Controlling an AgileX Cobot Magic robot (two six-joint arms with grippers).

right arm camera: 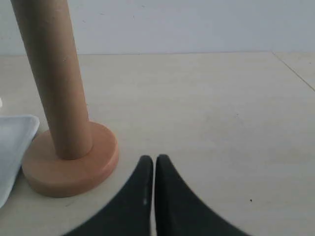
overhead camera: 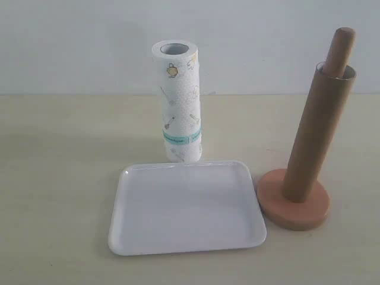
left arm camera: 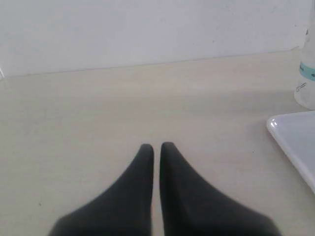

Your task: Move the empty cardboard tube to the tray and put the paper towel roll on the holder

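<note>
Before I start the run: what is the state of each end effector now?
Left end effector: closed, holding nothing.
Right end effector: closed, holding nothing.

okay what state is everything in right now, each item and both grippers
Tube: upright, sleeved over the holder pole.
Holder: upright, pole tip showing above the tube.
Tray: flat, empty.
Roll: standing on end behind the tray.
Left gripper: shut, empty.
Right gripper: shut, empty.
</note>
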